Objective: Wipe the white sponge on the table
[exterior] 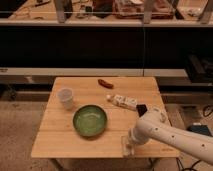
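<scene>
The light-wood table (pixel 60 140) fills the middle of the camera view. My white arm reaches in from the lower right. My gripper (pixel 128 145) points down onto the table top close to the front edge, right of the green bowl (pixel 90 120). A small pale block, which looks like the white sponge (pixel 125 148), sits at the gripper's tip against the wood. The gripper hides most of it. No other sponge shows on the table.
A translucent white cup (pixel 66 97) stands at the left. A white printed bottle (pixel 124 102) lies right of centre, with a small black object (pixel 141 108) beside it. A reddish-brown item (pixel 105 83) lies at the back. Dark shelving stands behind the table.
</scene>
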Motion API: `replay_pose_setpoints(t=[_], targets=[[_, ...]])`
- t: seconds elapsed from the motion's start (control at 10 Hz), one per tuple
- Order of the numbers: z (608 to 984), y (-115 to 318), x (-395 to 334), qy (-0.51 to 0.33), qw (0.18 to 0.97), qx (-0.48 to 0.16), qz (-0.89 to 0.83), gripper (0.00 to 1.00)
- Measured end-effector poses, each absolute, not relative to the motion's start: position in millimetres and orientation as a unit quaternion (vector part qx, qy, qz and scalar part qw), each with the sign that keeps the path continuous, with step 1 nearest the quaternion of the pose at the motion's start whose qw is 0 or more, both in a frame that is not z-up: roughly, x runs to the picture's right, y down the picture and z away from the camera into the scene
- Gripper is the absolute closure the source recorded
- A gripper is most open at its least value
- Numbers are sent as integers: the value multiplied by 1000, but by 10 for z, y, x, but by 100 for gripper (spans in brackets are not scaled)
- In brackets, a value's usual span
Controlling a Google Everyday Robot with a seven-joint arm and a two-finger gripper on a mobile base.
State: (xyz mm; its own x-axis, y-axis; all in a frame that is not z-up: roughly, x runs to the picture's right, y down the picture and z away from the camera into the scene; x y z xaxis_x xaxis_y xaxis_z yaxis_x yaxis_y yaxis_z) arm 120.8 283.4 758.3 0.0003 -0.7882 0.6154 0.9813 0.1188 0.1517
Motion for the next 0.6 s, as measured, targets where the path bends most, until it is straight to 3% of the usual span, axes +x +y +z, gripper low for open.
replay_pose_setpoints(t=[0.6], targets=[[7717,2512,570,-312,676,-145,-652,88]])
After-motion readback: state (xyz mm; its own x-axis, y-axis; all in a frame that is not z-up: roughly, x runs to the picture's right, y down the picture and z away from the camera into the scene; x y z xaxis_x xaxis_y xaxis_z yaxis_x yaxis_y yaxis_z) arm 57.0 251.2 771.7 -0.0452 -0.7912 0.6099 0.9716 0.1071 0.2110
